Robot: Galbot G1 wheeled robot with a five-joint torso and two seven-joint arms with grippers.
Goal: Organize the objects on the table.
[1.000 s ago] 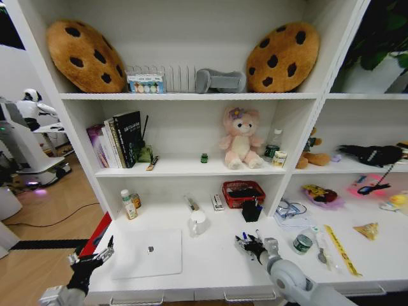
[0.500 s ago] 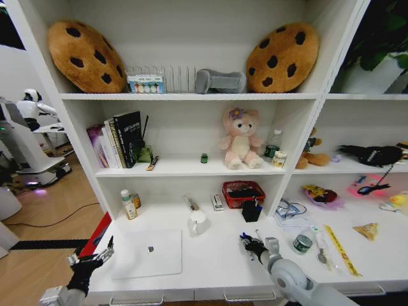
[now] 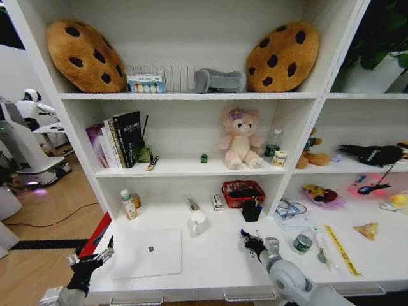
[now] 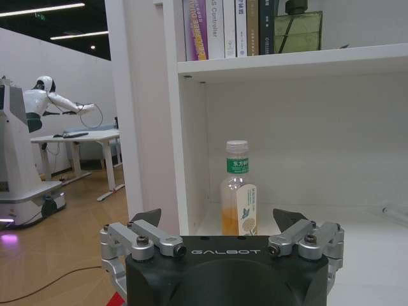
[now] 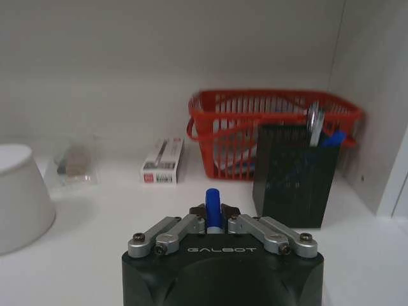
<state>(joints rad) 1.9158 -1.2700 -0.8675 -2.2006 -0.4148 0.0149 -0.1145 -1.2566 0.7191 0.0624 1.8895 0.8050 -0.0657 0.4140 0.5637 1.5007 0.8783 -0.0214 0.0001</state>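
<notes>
From my head, my right gripper (image 3: 246, 237) hangs over the table (image 3: 217, 258), right of the laptop (image 3: 148, 252); my left gripper (image 3: 91, 260) waits beyond its left edge. Left wrist: my jaws gape wide toward a bottle (image 4: 238, 189). Right wrist: jaws pinch a blue-capped marker (image 5: 213, 208), near a black pen holder (image 5: 294, 184).

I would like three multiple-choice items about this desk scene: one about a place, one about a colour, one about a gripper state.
1. Where does the laptop lie?
A. on the desk, front left
B. in the red basket
C. on the top shelf

2. What colour is the pen tip held by the right gripper?
A. yellow
B. blue
C. pink

3. How is the left gripper?
A. shut on a bottle
B. shut on a book
C. open, holding nothing

Answers: 1 A, it lies flat near the desk's front edge; 2 B, a blue cap stands between the fingers; 3 C, its fingers stand wide apart.
</notes>
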